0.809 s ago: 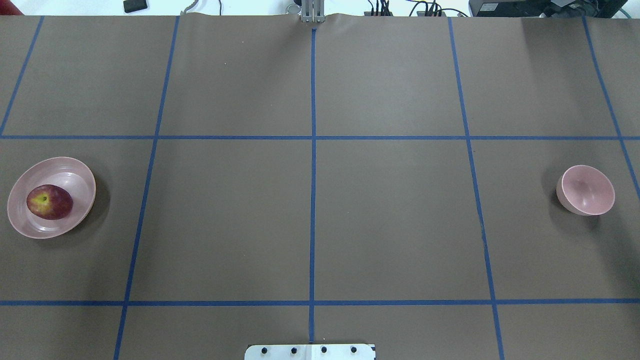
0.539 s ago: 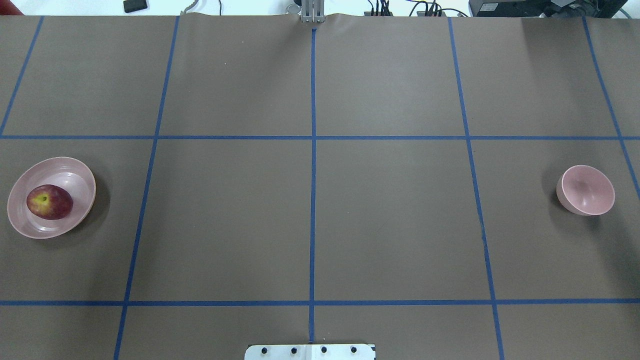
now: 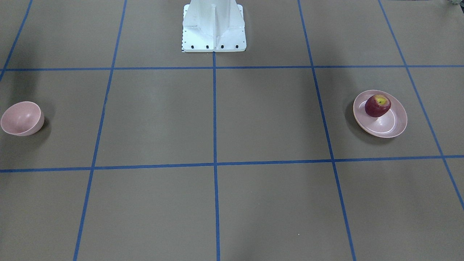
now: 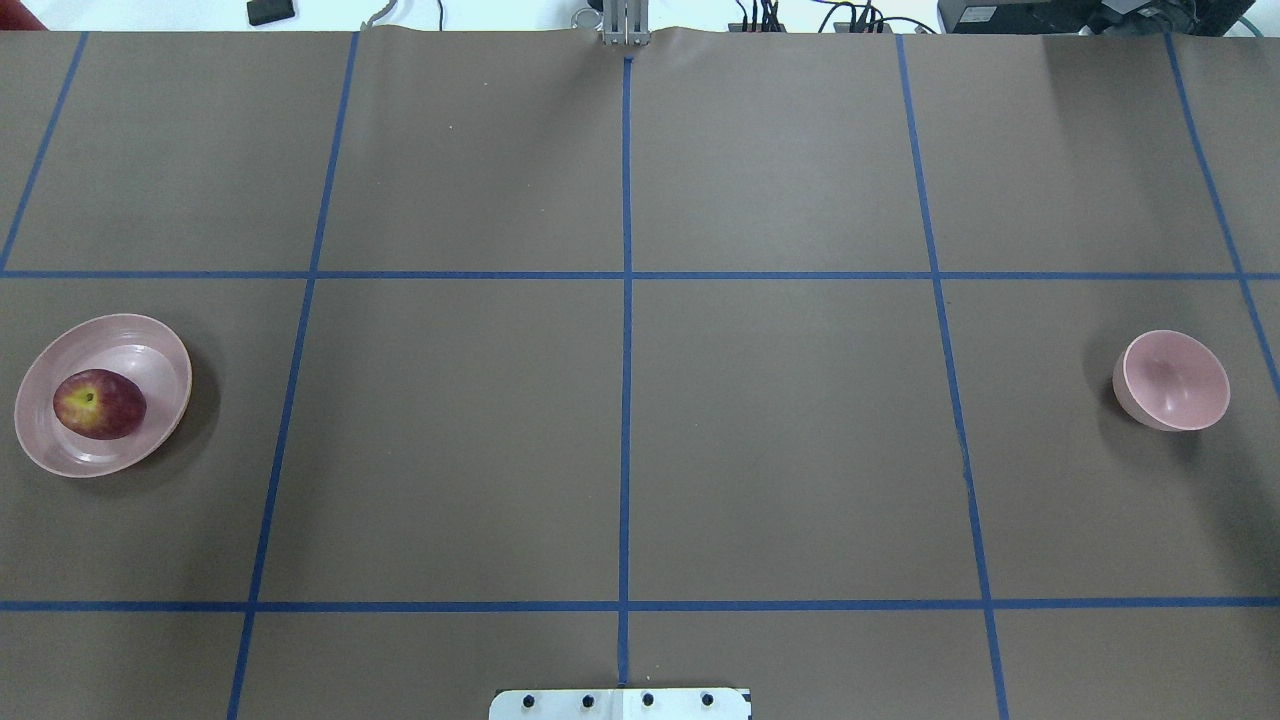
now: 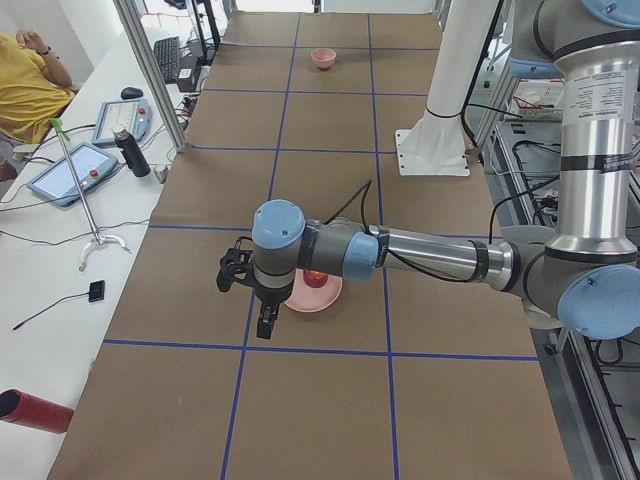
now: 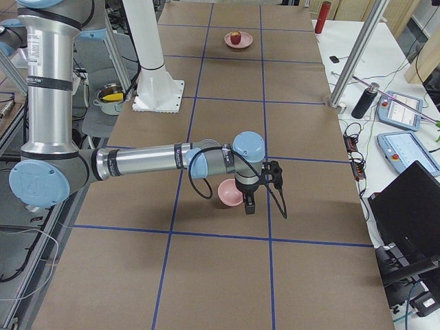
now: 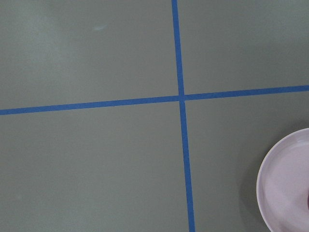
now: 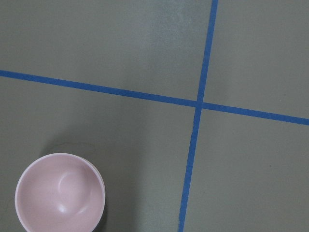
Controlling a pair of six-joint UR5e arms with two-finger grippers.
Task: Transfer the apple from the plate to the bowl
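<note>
Here, in the front-facing view, the apple (image 3: 377,105) is sitting on the plate (image 3: 386,130), toward the rim nearer the robot, with its yellow stem patch facing up. The plate is lying on the table (image 3: 268,116) at the view's right, on the robot's left side. The bowl (image 3: 21,118) is standing at the far left edge, well apart from the plate, tipped a little so its inside is showing. The white base (image 3: 214,27) is standing at the top middle, and blue tape (image 3: 214,108) is dividing the brown cover into squares.

From overhead, the plate with the apple is lying at the left edge and the bowl near the right edge, both in the middle row of squares.

In the left side view, the left arm (image 5: 430,255) is reaching out high above the table. The left gripper (image 5: 266,328) is hanging fingers-down well above the table near the plate's edge, and the apple is showing behind the wrist. Whether its fingers are wide or narrow, I cannot tell.

In the right side view, the right arm (image 6: 144,159) is stretching out likewise. The right gripper (image 6: 248,208) is pointing down from well above the bowl's height, and its finger spread cannot be told either.

The left wrist camera is looking down on a tape crossing, with the plate's rim entering at the lower right.

The right wrist camera is showing another crossing, with the bowl at the lower left.
</note>
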